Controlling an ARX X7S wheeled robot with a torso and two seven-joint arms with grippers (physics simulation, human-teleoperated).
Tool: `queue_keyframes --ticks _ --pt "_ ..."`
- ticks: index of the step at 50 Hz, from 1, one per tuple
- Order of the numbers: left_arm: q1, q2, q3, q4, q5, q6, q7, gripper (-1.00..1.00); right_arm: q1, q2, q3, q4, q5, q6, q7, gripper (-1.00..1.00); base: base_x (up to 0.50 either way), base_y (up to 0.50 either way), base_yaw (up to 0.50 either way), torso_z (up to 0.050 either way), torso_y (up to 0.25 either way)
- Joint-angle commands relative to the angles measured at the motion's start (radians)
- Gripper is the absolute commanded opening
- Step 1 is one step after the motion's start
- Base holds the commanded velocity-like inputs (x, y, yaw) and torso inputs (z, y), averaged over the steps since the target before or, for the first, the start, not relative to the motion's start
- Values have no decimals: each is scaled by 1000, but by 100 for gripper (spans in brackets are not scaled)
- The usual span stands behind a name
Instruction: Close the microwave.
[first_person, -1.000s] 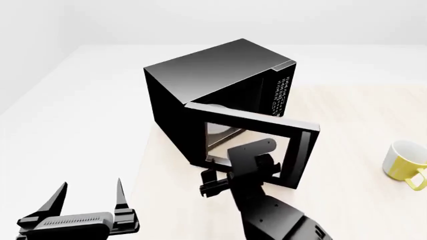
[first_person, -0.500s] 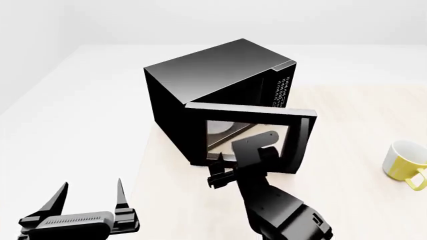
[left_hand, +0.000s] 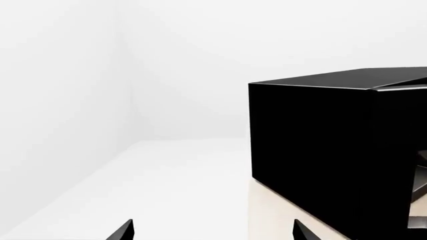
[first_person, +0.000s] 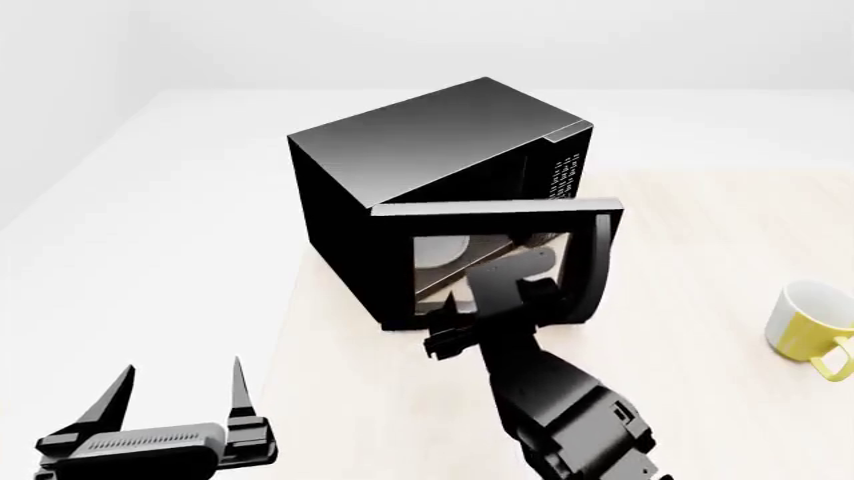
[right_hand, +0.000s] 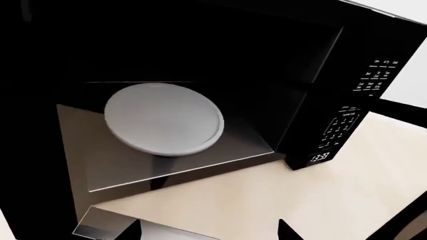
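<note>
One microwave (first_person: 414, 150), one mug (first_person: 811, 325), two pincers

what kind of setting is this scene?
Likely a bare simulated kitchen tabletop: a black microwave with its door partly open, a yellow mug, a pale wooden table, plain white surroundings.

A pale wooden table (first_person: 694, 250) carries the black microwave (first_person: 414, 150) and a yellow mug (first_person: 814, 325).
</note>
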Motion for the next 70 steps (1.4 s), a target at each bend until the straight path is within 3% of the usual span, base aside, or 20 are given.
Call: queue_keyframes --ticks 1,43,70 --pt "5 -4 -3 10 -4 -3 -6 100 44 -7 4 101 -40 -42 -29 100 0 0 0 0 0" --pt "6 -14 2 27 -11 -16 -18 100 162 -31 -40 241 -69 -82 -125 100 0 0 0 0 0" --pt "-4 -14 19 11 -5 -12 -17 100 266 -60 -95 439 -124 -206 -255 100 0 0 0 0 1"
